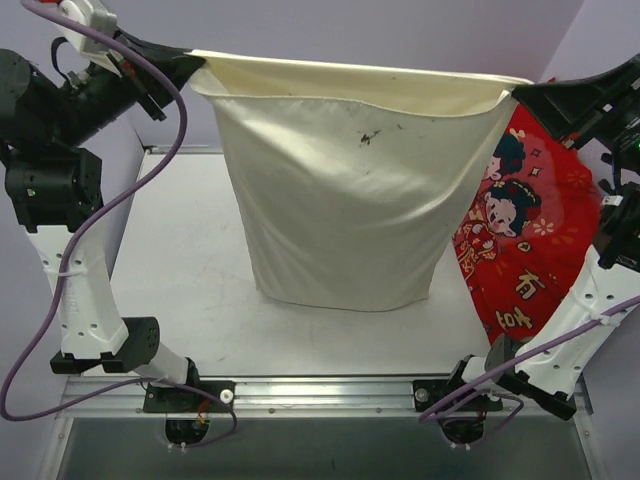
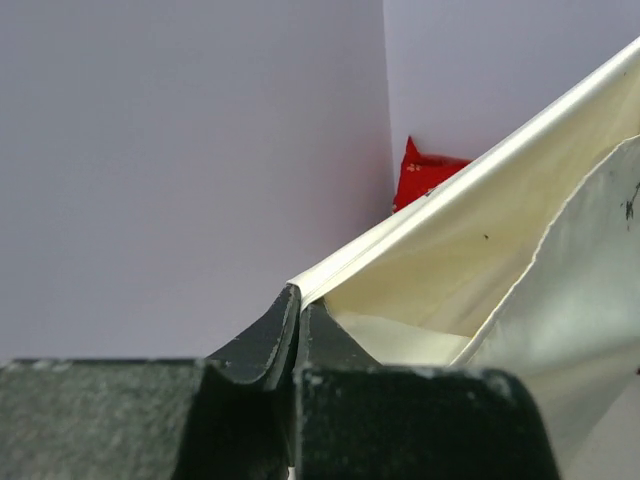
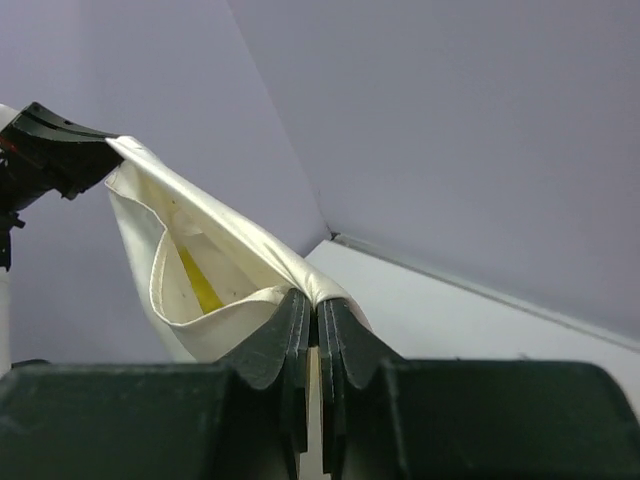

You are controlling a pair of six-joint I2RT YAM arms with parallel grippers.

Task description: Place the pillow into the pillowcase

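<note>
The cream pillowcase (image 1: 345, 210) hangs upright, stretched between both raised grippers, with its mouth open at the top and its lower edge on the table. My left gripper (image 1: 195, 62) is shut on the mouth's left corner (image 2: 297, 295). My right gripper (image 1: 515, 95) is shut on the right corner (image 3: 318, 300). The pillow is outside the case. Only a yellow strip shows through the open mouth in the right wrist view. The pillow shows at the right in the top view.
The red cartoon pillow (image 1: 520, 250) stands at the right, behind my right arm, and shows in the left wrist view (image 2: 425, 170). The grey table (image 1: 170, 260) lies below, with purple walls (image 1: 400, 30) behind. The left gripper (image 3: 60, 150) shows in the right wrist view.
</note>
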